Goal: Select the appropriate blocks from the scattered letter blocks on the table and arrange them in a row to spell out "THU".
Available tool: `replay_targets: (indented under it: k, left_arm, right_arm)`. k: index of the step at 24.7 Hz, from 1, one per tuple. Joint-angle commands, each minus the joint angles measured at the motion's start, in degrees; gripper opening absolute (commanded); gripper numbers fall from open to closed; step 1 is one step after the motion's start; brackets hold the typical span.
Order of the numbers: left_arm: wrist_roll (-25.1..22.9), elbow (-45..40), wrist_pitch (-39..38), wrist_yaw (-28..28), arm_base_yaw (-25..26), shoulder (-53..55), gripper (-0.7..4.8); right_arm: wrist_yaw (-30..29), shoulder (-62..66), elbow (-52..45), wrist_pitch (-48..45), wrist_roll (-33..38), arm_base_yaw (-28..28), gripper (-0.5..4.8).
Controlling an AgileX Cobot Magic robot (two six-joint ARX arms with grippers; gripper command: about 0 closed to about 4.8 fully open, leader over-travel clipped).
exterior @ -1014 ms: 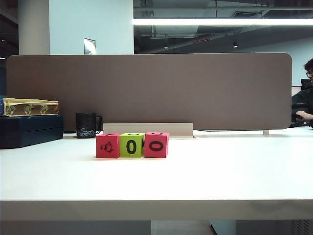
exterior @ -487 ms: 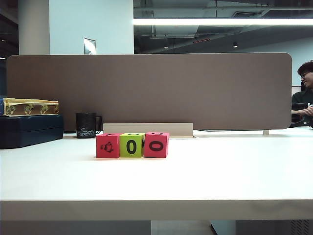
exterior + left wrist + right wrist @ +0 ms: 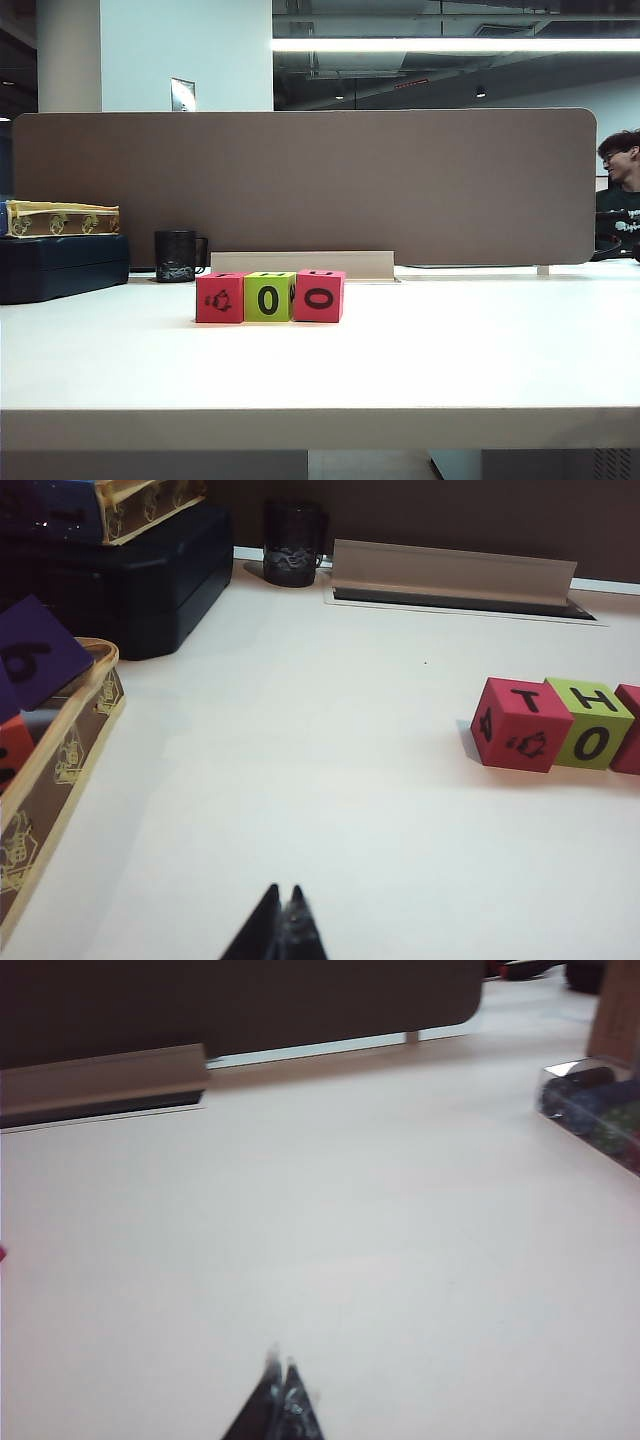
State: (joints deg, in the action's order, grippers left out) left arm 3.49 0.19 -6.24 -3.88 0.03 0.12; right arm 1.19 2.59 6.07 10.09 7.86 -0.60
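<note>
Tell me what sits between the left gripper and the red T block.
Nothing: in the left wrist view only bare white table lies between the shut left gripper and the red T block.

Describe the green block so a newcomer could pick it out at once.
On the white table, before the brown divider panel, three blocks sit in a row. The green block is the middle one, between two pinkish-red blocks, with a black 0 on its front.

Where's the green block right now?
In the exterior view the green block sits left of centre on the table, middle of the row, touching a red block on its left and another on its right, in front of the divider.
</note>
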Motion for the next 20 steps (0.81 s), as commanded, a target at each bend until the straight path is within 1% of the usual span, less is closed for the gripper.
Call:
replay_targets:
  k: [1,8,14,18,20]
  left_arm:
    - [0.0,0.1,0.5,0.0,0.1,0.0,-0.05]
    - [0.0,0.1,0.5,0.0,0.1,0.0,-0.05]
    - [0.0,0.1,0.5,0.0,0.1,0.0,-0.05]
    - [0.0,0.1,0.5,0.0,0.1,0.0,-0.05]
    - [0.0,0.1,0.5,0.0,0.1,0.0,-0.05]
  right_arm:
    - [-0.5,-2.8,-0.9,-1.9,0.5,2.0,-0.04]
    - [-1.4,-2.7,-5.1,-4.5,1.2,1.7,-0.04]
    - [-1.4,-2.7,-6.0,-3.7,0.5,1.6,-0.04]
    - [-1.8,-2.7,-6.0,0.7,-2.2,-0.1,-0.04]
    - [-2.6,-2.7,-6.0,0.4,-3.9,-0.5,-0.04]
